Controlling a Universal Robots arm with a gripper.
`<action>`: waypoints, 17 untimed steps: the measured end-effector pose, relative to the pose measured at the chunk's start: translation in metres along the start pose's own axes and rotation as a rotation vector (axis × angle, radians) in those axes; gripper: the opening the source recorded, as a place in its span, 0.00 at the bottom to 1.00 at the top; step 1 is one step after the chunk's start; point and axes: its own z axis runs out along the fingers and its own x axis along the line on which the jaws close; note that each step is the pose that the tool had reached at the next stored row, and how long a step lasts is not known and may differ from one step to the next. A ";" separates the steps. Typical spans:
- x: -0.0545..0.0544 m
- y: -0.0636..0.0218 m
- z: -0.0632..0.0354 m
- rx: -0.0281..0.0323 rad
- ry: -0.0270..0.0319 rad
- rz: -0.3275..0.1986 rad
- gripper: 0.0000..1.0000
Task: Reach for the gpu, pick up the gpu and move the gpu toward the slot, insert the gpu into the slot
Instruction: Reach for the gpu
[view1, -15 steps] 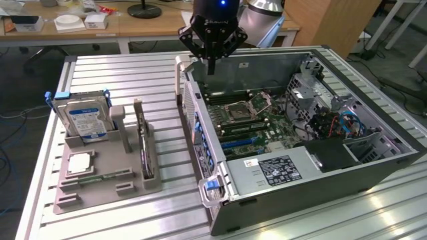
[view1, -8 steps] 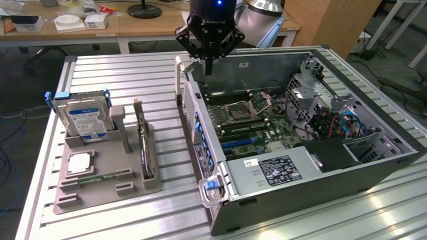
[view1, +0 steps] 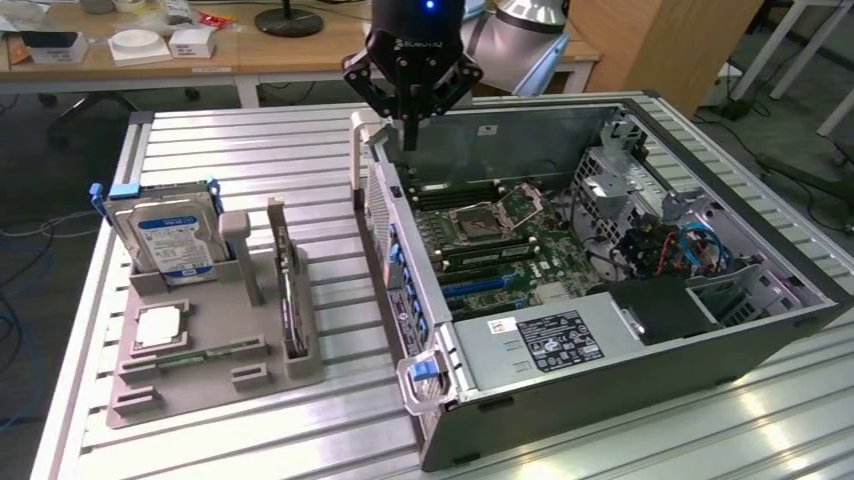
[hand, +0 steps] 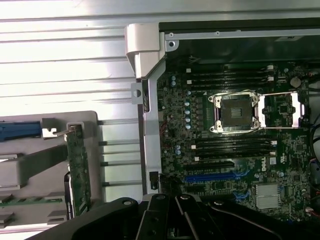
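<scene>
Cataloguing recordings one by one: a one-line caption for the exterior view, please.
Gripper hovers over a corner of the open computer case; the gpu stands on edge in the grey holder.

gpu (view1: 288, 300) look: thin dark card; green circuit face in the wrist view (hand: 79, 170)
gpu pose: upright on its long edge
gpu place: in a groove of the grey holder (view1: 200, 385) on the worktop; beside the open case, apart from it
slot (view1: 477, 286): long blue connector on the motherboard; lying flat
</scene>
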 end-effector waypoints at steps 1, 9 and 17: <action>0.001 -0.0001 0.0000 0.0000 0.0000 0.000 0.10; 0.010 -0.0015 -0.0003 -0.0001 0.0000 0.000 0.10; 0.020 -0.0025 -0.0005 -0.0001 0.0000 0.000 0.10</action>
